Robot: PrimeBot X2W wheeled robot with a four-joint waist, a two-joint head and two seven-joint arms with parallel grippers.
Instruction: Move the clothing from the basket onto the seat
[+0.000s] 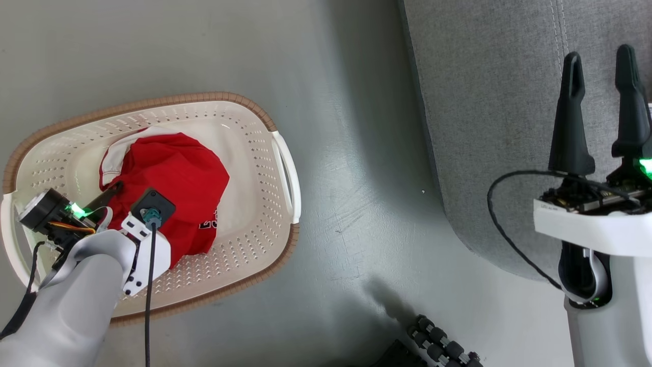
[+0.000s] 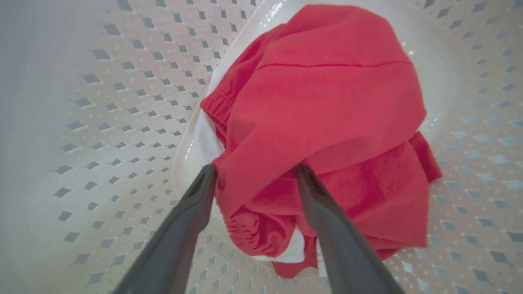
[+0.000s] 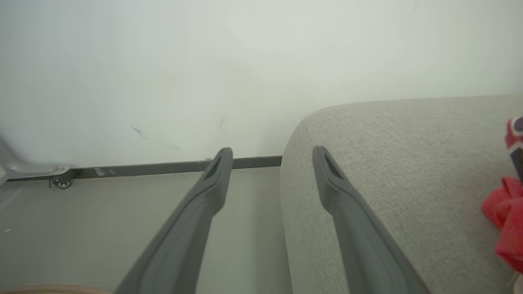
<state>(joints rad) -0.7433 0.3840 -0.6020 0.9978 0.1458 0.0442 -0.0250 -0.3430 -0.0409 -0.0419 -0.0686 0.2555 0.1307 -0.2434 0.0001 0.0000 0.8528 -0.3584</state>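
Note:
The clothing (image 1: 173,173), a red heap with white trim and dark lettering, lies in the cream perforated basket (image 1: 244,109) on the floor at the left. My left wrist (image 1: 147,239) reaches down into the basket over the heap. In the left wrist view my left gripper (image 2: 253,171) is open, its fingertips (image 2: 206,175) straddling a fold of the red clothing (image 2: 327,90). My right gripper (image 1: 599,53) stands open and empty over the light-grey seat (image 1: 484,102). A red garment (image 3: 504,220) lies on the seat (image 3: 388,163), to the right of my right gripper (image 3: 273,153).
Grey floor (image 1: 356,204) separates the basket from the seat. Black rollers of my base (image 1: 443,346) show at the bottom. Beyond the seat's rounded corner stands a white wall with a dark baseboard (image 3: 143,168) and a small caster (image 3: 61,183).

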